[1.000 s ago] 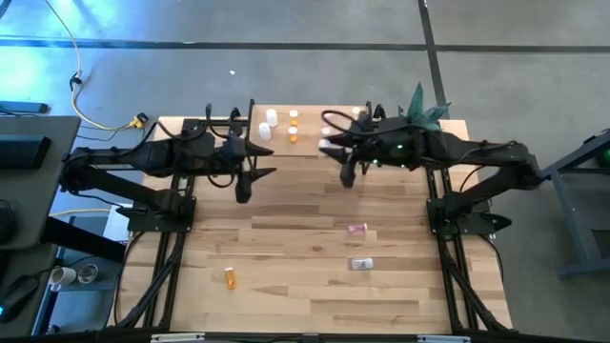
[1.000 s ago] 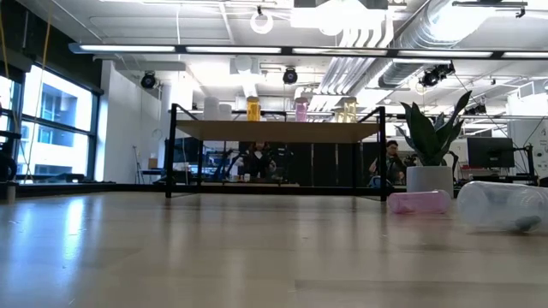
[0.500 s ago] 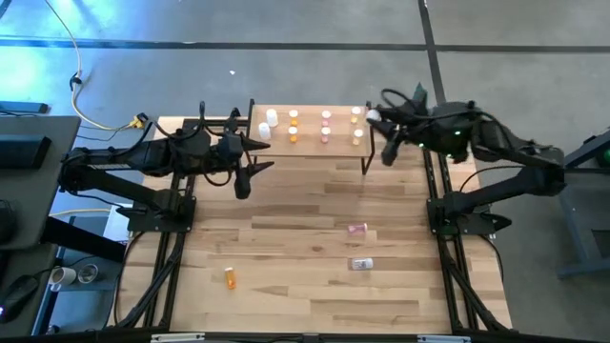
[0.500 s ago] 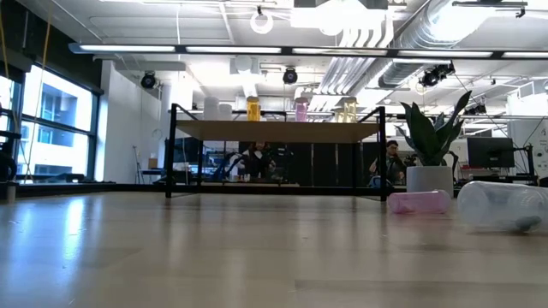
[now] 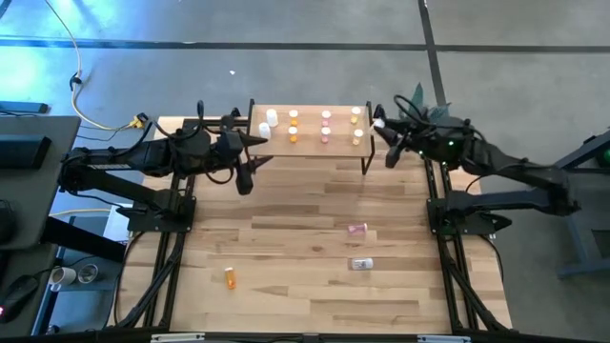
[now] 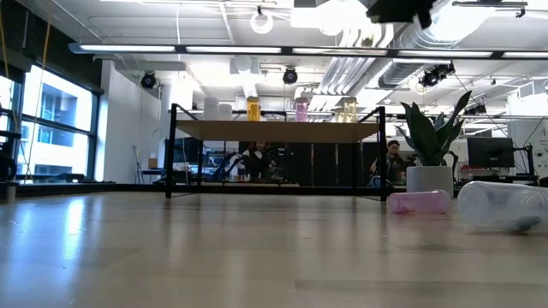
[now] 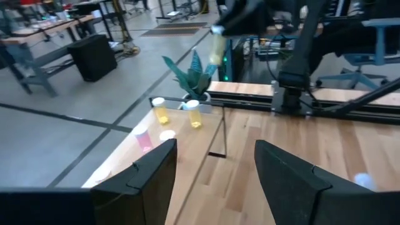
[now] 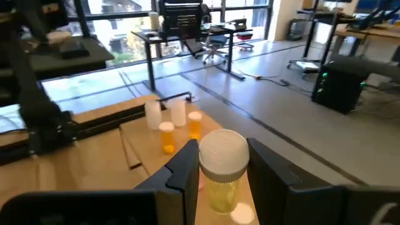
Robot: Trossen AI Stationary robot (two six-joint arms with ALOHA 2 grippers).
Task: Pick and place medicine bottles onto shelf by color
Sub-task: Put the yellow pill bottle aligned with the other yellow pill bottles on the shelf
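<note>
While daylight came through tall windows on one side of the room, the pale butcher-block wooden table (image 5: 305, 238) lay under white ceiling pipes and strip lights, with grey concrete floor around it and a green spiky potted plant (image 6: 431, 145) at its far edge, towards the right. Two seated people showed beyond the table in the low view.

At the far edge stood the low shelf with a light wood top board and thin black legs (image 5: 309, 145). The right pincer (image 5: 380, 127) hung above the shelf's right end, its two dark fingers closed narrowly on a small yellow bottle with a white cap (image 8: 221, 172), held upright between them. The left pincer (image 5: 246, 179) hovered over the table just off the shelf's left end, its fingers spread wide and holding nothing.

On the shelf top, eight small bottles could be counted from above: two clear or white ones (image 5: 270, 123) at the left, two orange ones (image 5: 293, 126) next, two pink ones (image 5: 326, 127), then two yellow ones (image 5: 357, 126) at the right.

Three more bottles lay on the open table, well apart from the shelf: one pink bottle on its side (image 5: 356, 229), one clear bottle on its side (image 5: 361, 264) just nearer than it, and one orange bottle (image 5: 230, 277) off to the left.
</note>
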